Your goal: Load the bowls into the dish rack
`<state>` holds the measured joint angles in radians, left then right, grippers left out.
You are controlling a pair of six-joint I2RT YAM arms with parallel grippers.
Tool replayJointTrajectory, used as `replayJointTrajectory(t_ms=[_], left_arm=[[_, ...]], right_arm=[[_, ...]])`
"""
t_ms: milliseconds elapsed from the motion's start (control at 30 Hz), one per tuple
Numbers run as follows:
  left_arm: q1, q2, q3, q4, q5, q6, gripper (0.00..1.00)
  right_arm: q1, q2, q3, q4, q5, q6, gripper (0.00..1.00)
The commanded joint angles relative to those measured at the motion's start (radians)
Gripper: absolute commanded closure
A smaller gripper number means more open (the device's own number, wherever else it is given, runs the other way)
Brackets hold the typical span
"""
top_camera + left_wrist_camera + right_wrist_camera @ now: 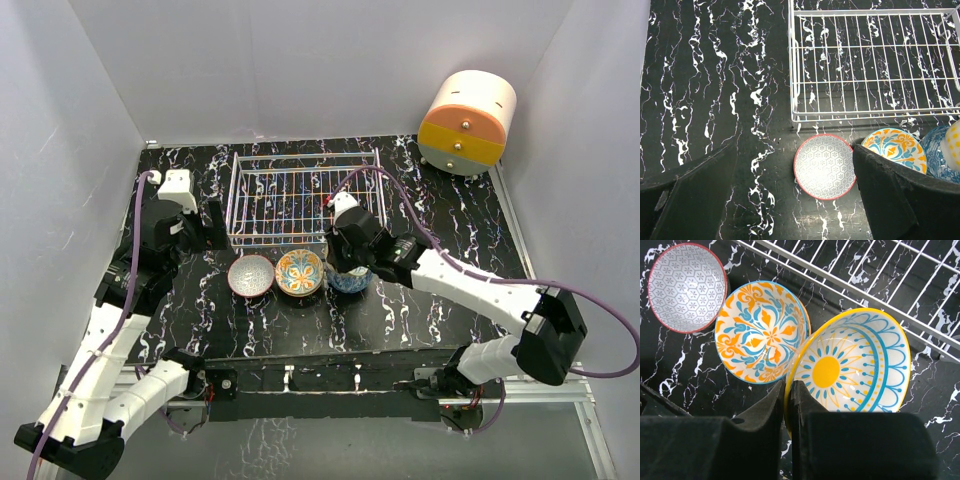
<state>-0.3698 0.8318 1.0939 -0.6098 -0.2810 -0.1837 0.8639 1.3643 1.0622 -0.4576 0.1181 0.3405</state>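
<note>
Right wrist: right jaws clamped on near rim of yellow-cream bowl (850, 365), tilted, just short of dish rack (280, 243). Ceramic, so stiff, glaze-slick, likely chips easily; rim pinch looks right. Orange-and-blue bowl (760, 332) close beside, grey bowl (687, 287) further left on desk (690, 355). Rack's front wire needs clearing. Left jaws wide open, holding nothing.

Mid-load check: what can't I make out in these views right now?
Yellow-rimmed sun-pattern ceramic bowl: top view, mostly hidden under the right hand.
Blue patterned ceramic bowl: left wrist view, cut off by right edge; right wrist view, covered by the yellow-rimmed bowl.
Whether the two touch: cannot tell.
</note>
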Motion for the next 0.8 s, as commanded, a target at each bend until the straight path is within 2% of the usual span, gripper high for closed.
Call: replayJointTrajectory(t_ms=[0,100,333,433,567,767], left_arm=[[-0.005,-0.017,0.001,-0.003,-0.005,0.002,0.03],[-0.004,-0.02,0.011,-0.011,-0.008,0.004,0.03],[-0.005,-0.034,0.043,-0.014,0.004,-0.001,0.03],[-0.004,-0.048,0.056,-0.011,0.001,-0.006,0.03],[-0.004,-0.072,0.08,0.004,-0.01,-0.016,0.03],[-0.004,-0.109,0.137,0.009,-0.038,-0.021,0.03]], right_arm=[[0.001,-0.061,0.063,0.027,0.031,-0.014,0.92],[0.002,-0.086,0.108,0.04,-0.051,-0.016,0.92],[-0.003,-0.039,0.345,0.136,-0.233,-0.006,0.92],[-0.043,0.011,0.371,0.282,-0.303,0.051,0.92],[-0.124,0.096,0.32,0.564,-0.417,0.191,0.92],[-0.166,0.298,0.347,0.881,-0.474,0.32,0.92]])
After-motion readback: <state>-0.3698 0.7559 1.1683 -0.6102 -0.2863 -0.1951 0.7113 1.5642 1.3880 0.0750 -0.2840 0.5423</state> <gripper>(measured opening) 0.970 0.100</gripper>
